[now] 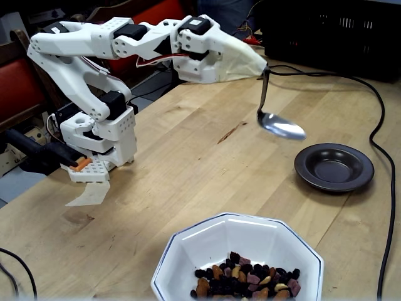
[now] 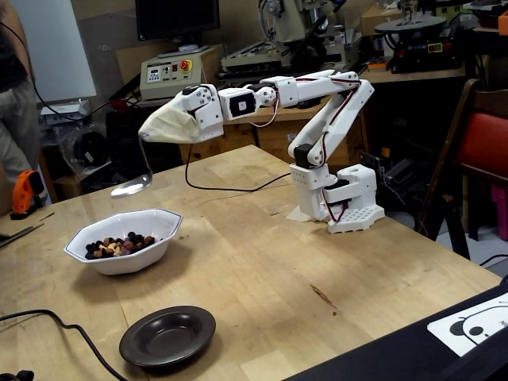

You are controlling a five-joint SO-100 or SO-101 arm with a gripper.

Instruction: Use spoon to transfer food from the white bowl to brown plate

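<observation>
Here, pale wooden tabletop (image 2: 262, 238) in a cluttered workshop, glossy brown plate (image 2: 167, 336) near white octagonal bowl (image 2: 123, 242), cloth-wrapped jaws (image 1: 254, 63) grasping shiny spoon (image 1: 282, 125).

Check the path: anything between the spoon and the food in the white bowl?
Nothing visible. The spoon hangs in the air, apart from the white bowl, with only bare table around. The food lies uncovered. The black cable runs behind, clear of the route.
</observation>
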